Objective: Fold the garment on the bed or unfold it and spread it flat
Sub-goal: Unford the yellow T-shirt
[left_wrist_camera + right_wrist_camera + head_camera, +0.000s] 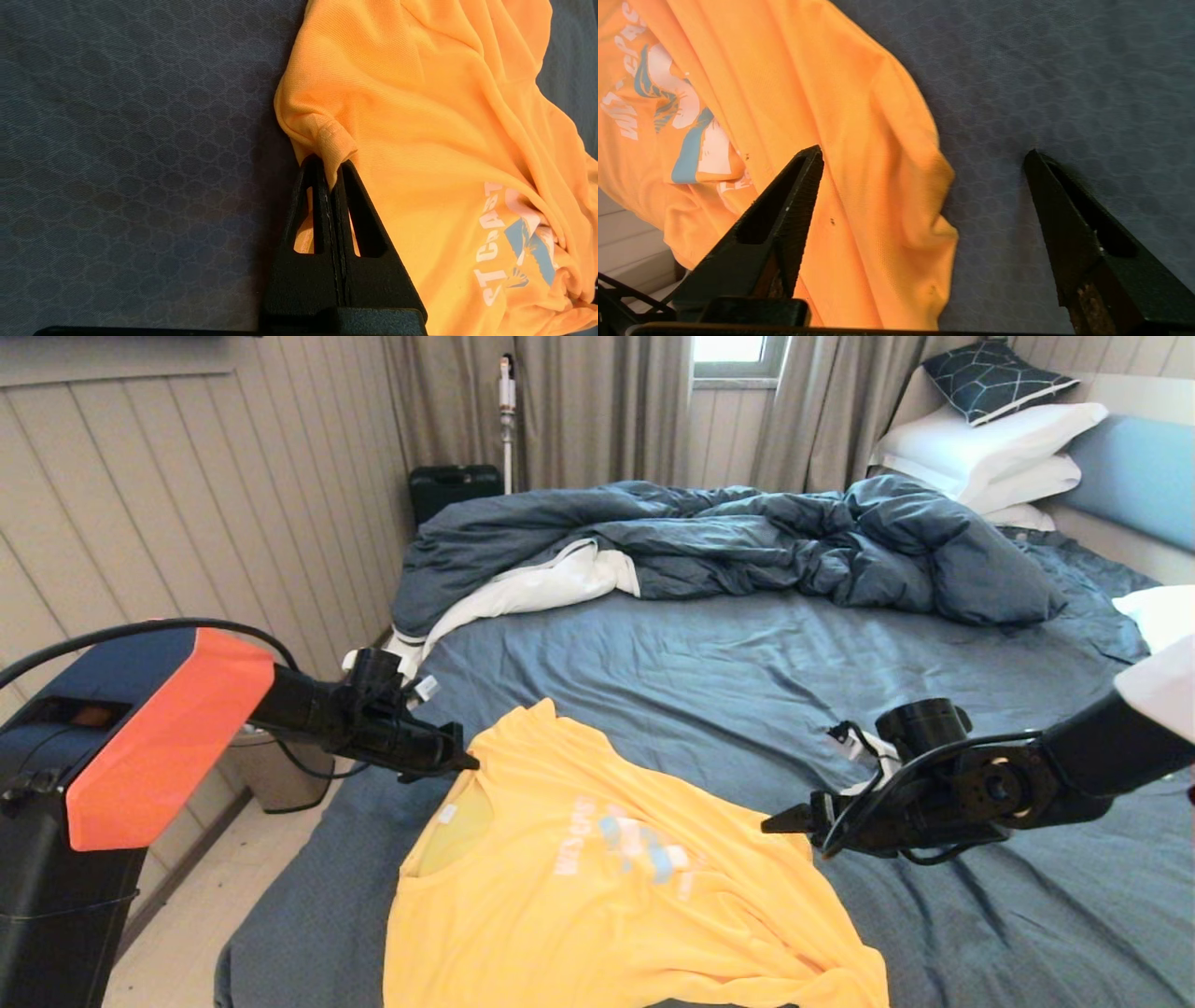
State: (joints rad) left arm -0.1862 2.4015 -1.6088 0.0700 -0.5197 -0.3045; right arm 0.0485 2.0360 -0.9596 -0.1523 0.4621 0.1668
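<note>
Bed [747,653] carries garment [597,896], rumpled duvet [747,541], seemingly three pillows [990,443]

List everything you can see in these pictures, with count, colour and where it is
T-shirt: one, yellow, near end of bed.
Bed: one, slate-blue sheet.
Duvet: one, dark blue, rumpled across far half.
Pillows: white stack, patterned dark one on top, by headboard.
Curtains: beige, far wall.
Case: one, black, on floor beyond bed.
Left gripper: shut on shirt's edge.
Right gripper: open, at shirt's opposite edge.
</note>
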